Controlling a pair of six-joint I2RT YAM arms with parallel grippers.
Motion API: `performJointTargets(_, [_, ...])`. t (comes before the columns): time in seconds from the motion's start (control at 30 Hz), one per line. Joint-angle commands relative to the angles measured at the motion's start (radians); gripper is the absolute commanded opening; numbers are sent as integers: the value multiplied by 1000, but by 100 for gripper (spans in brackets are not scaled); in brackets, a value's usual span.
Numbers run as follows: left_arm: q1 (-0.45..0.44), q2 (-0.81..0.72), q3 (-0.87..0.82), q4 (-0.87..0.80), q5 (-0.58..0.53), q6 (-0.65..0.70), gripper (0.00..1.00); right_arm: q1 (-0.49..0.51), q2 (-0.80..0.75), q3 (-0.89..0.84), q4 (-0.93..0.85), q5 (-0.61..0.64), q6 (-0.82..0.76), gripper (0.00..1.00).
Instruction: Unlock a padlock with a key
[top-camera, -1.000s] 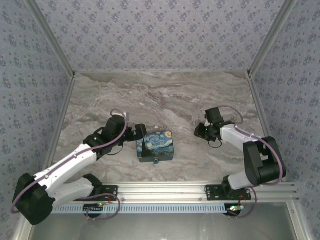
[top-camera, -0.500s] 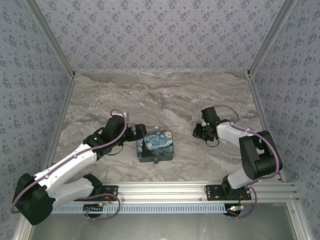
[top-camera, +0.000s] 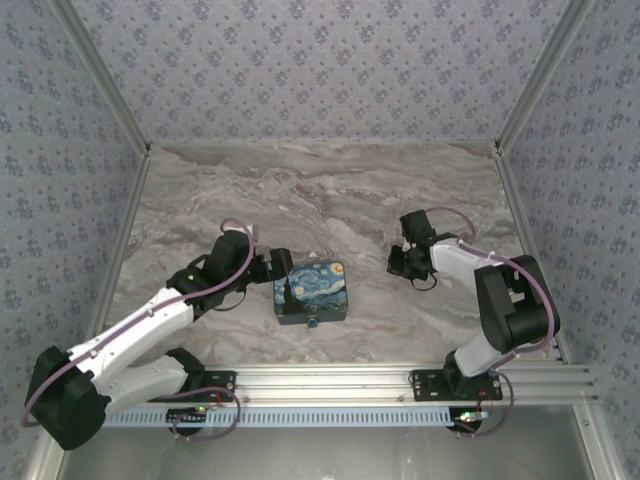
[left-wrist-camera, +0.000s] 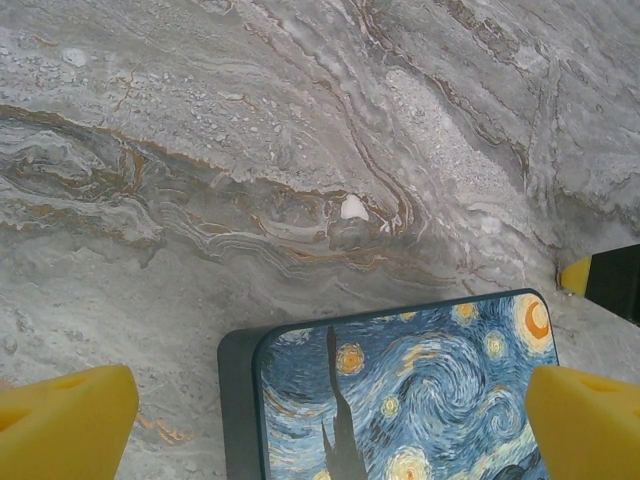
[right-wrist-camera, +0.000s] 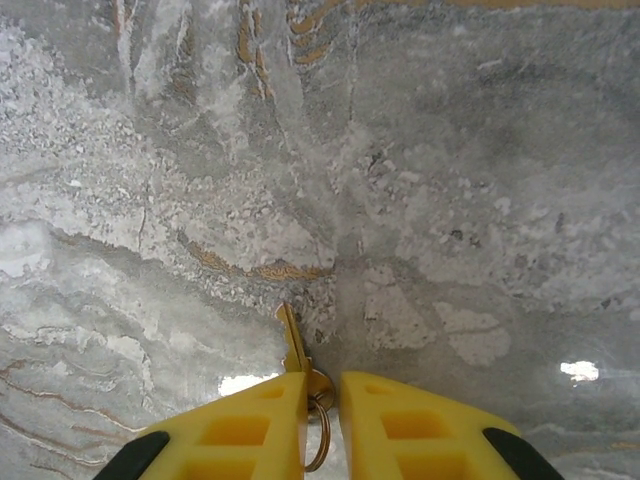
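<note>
1. Edged leftward since a second ago: right gripper (top-camera: 398, 262), still closing on the key (right-wrist-camera: 292, 338), blade poking out ahead over bare marble.
2. Padlock (top-camera: 313, 322) touching the painted box (top-camera: 312, 290) at its near edge, well apart from the key.
3. Left gripper (left-wrist-camera: 330, 400) spread wide, astride the box's left end.
4. Grey veined tabletop (top-camera: 330, 190); floral-papered walls (top-camera: 320, 70) beyond.

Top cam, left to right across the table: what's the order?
left gripper → box → right gripper, closing on the key
</note>
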Motion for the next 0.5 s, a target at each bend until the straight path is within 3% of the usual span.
performJointTargets(0.0, [-6, -27, 29, -29, -27, 3, 99, 24, 62, 5, -4, 23, -18, 17])
performJointTargets(0.3, [-6, -45, 27, -42, -45, 11, 99, 36, 8, -6, 6, 14, -7, 1])
performJointTargets(0.47, [-6, -51, 30, -36, -40, 5, 100, 33, -101, -61, 40, 8, 37, 0])
